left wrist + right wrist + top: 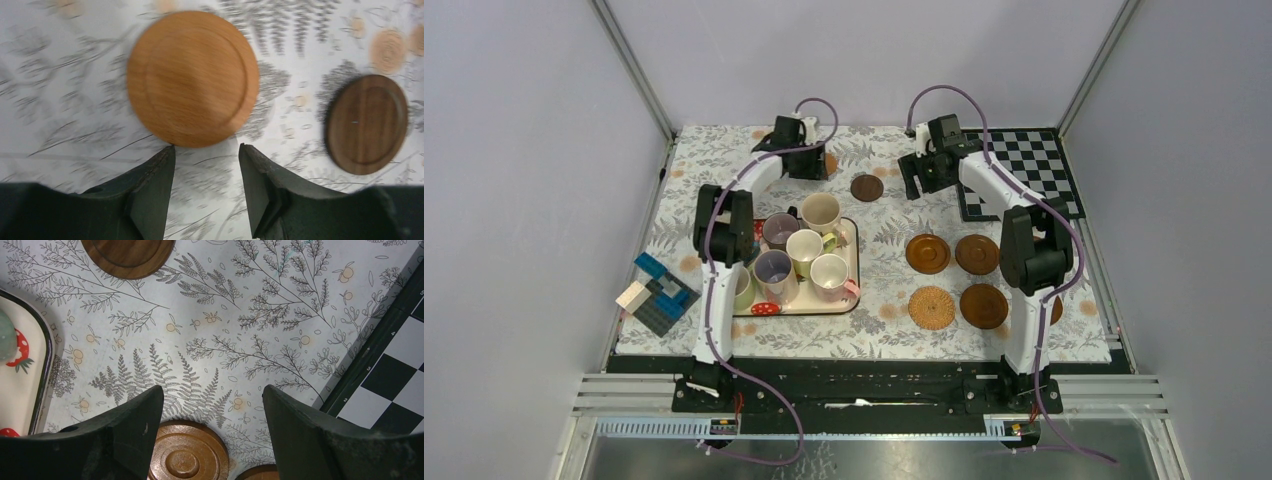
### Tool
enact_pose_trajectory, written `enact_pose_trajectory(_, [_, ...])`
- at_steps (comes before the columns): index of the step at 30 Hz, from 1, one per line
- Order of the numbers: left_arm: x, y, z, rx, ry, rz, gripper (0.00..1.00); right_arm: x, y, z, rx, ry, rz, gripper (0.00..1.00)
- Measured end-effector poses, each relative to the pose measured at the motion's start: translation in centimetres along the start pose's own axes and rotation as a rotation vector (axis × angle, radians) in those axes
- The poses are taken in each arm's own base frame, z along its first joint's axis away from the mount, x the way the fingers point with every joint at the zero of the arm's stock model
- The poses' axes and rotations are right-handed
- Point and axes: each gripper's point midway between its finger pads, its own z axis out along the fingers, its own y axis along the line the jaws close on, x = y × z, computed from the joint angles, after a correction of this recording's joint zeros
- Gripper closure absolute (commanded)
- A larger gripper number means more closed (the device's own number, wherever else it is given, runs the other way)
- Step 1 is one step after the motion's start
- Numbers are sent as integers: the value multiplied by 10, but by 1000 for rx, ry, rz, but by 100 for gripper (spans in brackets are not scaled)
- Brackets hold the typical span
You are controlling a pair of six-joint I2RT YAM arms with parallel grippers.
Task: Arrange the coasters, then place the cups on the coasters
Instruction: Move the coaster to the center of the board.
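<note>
Left gripper (206,147) jaws are being held apart and empty against the edge of a light coaster (192,78) beyond the tray (809,310), likely for drawing it toward the others. Cups (804,255) are being left on the tray until the coasters are arranged. Right of the tray, the right gripper (212,390) is being held wide apart, empty, near four grouped coasters (927,253).
</note>
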Motion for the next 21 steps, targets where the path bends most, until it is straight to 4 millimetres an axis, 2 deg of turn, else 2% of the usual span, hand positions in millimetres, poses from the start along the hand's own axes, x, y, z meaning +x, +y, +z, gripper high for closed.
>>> enact_pose_trajectory(6, [7, -51, 14, 102, 16, 106, 49, 3, 0, -1, 0, 6, -4, 22])
enact_pose_trajectory(11, [12, -70, 14, 151, 29, 129, 45, 7, 0, 0, -6, 17, -10, 23])
enact_pose_trajectory(15, [6, -58, 12, 154, 11, 84, 41, 7, 2, 0, -16, 14, -9, 23])
enact_pose_trajectory(21, [-14, -11, 7, 64, -48, 10, 37, 5, 5, 0, -30, 8, -9, 23])
